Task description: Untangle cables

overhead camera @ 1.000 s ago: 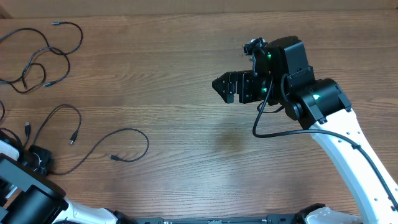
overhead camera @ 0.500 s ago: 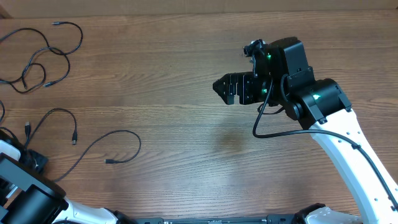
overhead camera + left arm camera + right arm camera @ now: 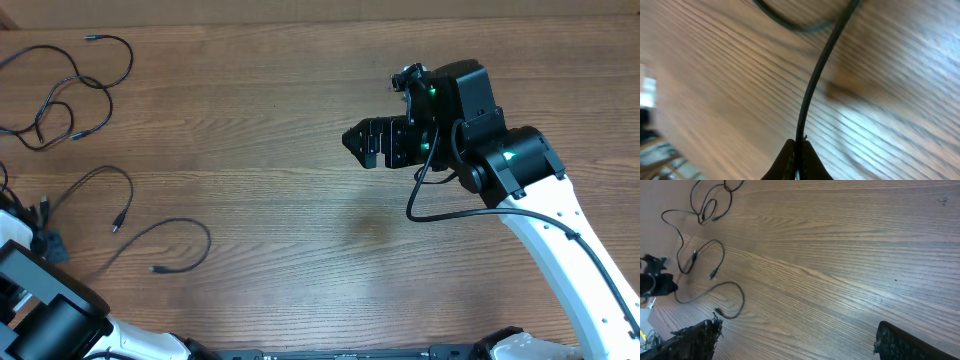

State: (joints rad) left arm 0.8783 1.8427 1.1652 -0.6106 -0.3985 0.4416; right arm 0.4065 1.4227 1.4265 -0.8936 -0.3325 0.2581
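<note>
Bunch of cables (image 3: 70, 85): tangled at the far left corner of the bench (image 3: 300, 250), unmoved; looped cord (image 3: 100, 176) lies near the left edge. Long cord (image 3: 180, 223): its plug end has slid toward the near left corner since a second ago. Left gripper (image 3: 797, 159) is at the left edge, pinched tight on the long cord, while right gripper (image 3: 352, 138) stays above mid-bench, jaws wide apart and holding nothing.
</note>
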